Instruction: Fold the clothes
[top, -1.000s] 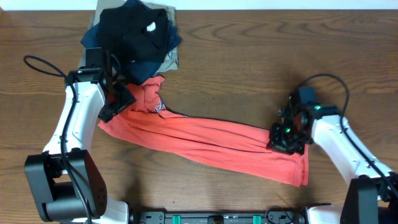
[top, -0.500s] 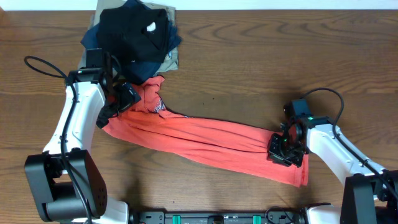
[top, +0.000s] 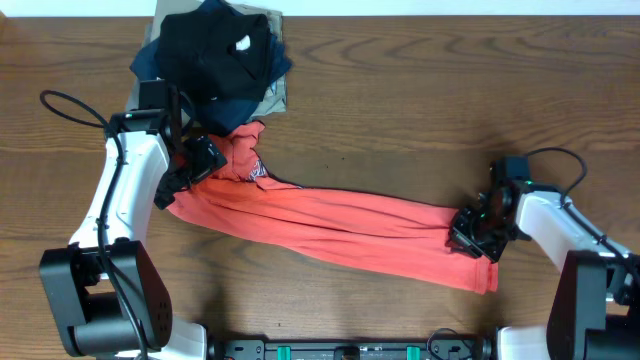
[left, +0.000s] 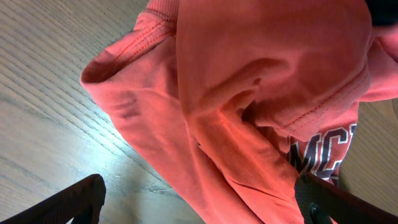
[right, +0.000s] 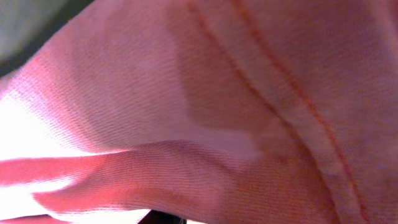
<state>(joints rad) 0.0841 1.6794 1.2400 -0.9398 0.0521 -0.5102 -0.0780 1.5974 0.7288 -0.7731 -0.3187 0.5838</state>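
Brown wooden table (top: 400, 100) fills the room's view from above, with a grey wall strip at its 12 o'clock edge. On it a red-orange cotton T-shirt (top: 330, 225) lies pulled into a long, narrow band that runs from about 10 o'clock down to about 4 o'clock of the table. Its upper end is bunched, and white block lettering with dark edges (top: 258, 172) shows there.

At 11 o'clock a pile of black, navy and khaki garments (top: 215, 55) lies, touching the bunched end of the shirt.

The left gripper (top: 197, 163) is at the shirt's 10 o'clock end. In the left wrist view its two dark fingers (left: 78, 199) stand wide apart at the lower corners, with the folded sleeve and hem (left: 249, 93) lying loose between them, not pinched. The lettering (left: 320, 152) is seen at 4 o'clock in this view.

The right gripper (top: 472, 232) is at the shirt's 4 o'clock end, and the cloth is drawn straight to it. Its jaws are narrow and closed on the fabric. The right wrist view is filled by red-orange knit (right: 217, 93) with a stitched seam, very near to the lens.
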